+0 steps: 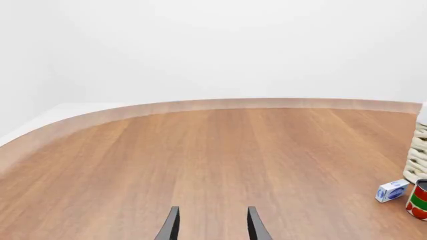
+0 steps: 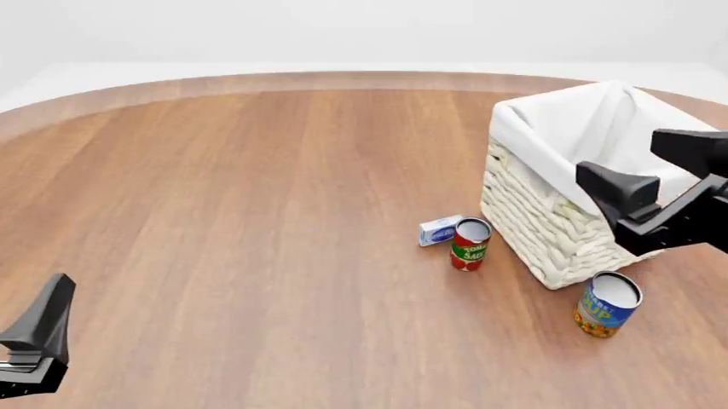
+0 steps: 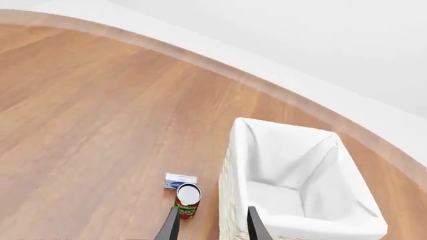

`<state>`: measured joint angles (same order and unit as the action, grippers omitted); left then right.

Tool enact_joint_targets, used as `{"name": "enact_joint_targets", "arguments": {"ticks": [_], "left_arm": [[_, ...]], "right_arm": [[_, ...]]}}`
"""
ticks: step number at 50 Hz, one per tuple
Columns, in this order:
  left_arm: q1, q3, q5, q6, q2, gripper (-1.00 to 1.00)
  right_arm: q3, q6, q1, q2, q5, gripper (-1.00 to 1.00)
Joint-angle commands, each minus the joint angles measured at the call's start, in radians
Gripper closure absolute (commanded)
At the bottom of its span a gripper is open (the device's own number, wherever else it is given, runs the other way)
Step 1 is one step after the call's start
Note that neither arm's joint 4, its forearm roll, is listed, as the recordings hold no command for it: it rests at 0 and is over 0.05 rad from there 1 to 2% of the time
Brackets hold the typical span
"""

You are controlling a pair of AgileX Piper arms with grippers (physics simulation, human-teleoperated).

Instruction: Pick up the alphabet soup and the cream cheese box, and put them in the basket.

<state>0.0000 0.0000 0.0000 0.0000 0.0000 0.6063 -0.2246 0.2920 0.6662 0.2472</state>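
Left pincer (image 2: 34, 341) sits low at the near desk edge, fingers parted and holding nothing, well apart from every item. Right pincer (image 2: 637, 192) hangs above the basket's (image 2: 534, 213) near wall, released and empty.

Soup (image 2: 606, 304) stands upright on the desk (image 2: 251, 196) below the right pincer and nearer the camera, just beside the basket's near corner; whether can and wicker touch cannot be told from this angle. Cheese box (image 2: 439, 230) lies flat to the left of that pincer, close against the tomato can (image 2: 469, 244), both just outside the basket's left wall. Nothing is in the basket yet.

Recommended practice for the step in hand: draw the right pincer back over the soup, descend vertically with fingers straddling the can's body, keep clear of the wicker corner, and close squarely below the rim before lifting.
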Motion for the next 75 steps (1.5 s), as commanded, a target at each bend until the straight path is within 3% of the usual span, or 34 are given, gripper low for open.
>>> {"name": "enact_joint_targets", "arguments": {"ticks": [1, 5, 7, 15, 22, 34, 37, 47, 65, 68, 71, 75], "left_arm": [[0.000, 0.000, 0.000, 0.000, 0.000, -1.00], [0.000, 0.000, 0.000, 0.000, 0.000, -1.00], [0.000, 0.000, 0.000, 0.000, 0.000, -1.00], [0.000, 0.000, 0.000, 0.000, 0.000, -1.00], [0.000, 0.000, 0.000, 0.000, 0.000, -1.00], [0.000, 0.000, 0.000, 0.000, 0.000, -1.00], [0.000, 0.000, 0.000, 0.000, 0.000, -1.00], [0.000, 0.000, 0.000, 0.000, 0.000, -1.00], [0.000, 0.000, 0.000, 0.000, 0.000, -1.00], [0.000, 0.000, 0.000, 0.000, 0.000, -1.00], [0.000, 0.000, 0.000, 0.000, 0.000, -1.00], [0.000, 0.000, 0.000, 0.000, 0.000, -1.00]], "right_arm": [[0.099, 0.001, 0.050, 0.111, 0.049, -1.00], [0.113, -0.052, 0.073, 0.135, 0.062, -1.00], [0.103, -0.130, 0.086, 0.137, 0.064, -1.00], [0.165, -0.158, 0.121, 0.188, 0.124, -1.00], [0.187, -0.243, 0.126, 0.223, 0.134, -1.00], [0.239, -0.314, 0.155, 0.296, 0.144, -1.00], [0.236, -0.360, 0.176, 0.297, 0.139, -1.00], [0.290, -0.386, 0.225, 0.315, 0.164, -1.00], [0.290, -0.386, 0.225, 0.315, 0.164, -1.00], [0.312, -0.403, 0.218, 0.374, 0.152, -1.00], [0.335, -0.384, 0.225, 0.402, 0.146, -1.00], [0.364, -0.414, 0.219, 0.429, 0.148, -1.00]]}}
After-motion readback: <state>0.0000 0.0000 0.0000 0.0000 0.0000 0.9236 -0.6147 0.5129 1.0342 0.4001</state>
